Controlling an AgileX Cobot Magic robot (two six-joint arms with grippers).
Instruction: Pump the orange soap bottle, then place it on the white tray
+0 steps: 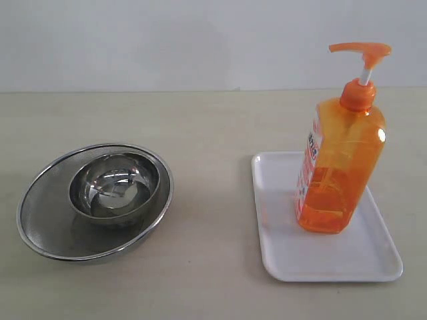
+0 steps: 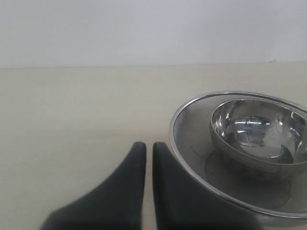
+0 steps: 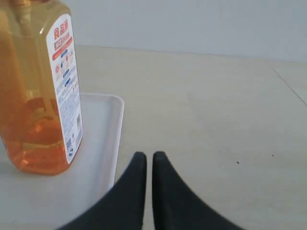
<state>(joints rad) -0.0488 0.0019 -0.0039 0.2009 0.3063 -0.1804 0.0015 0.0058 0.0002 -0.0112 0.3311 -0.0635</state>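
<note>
The bottle (image 1: 339, 170) stood on the tray (image 1: 313, 261), apart from the right gripper (image 3: 149, 160), jaws clenched empty; the left gripper (image 2: 149, 149), likewise clenched, sat beside the bowls (image 2: 259, 129).

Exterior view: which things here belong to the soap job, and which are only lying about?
Belong to the job: tall translucent orange plastic soap bottle, standing on the flat glossy white rectangular tray.
Only lying about: small round steel bowl, sitting inside the wider round steel mesh bowl.
</note>
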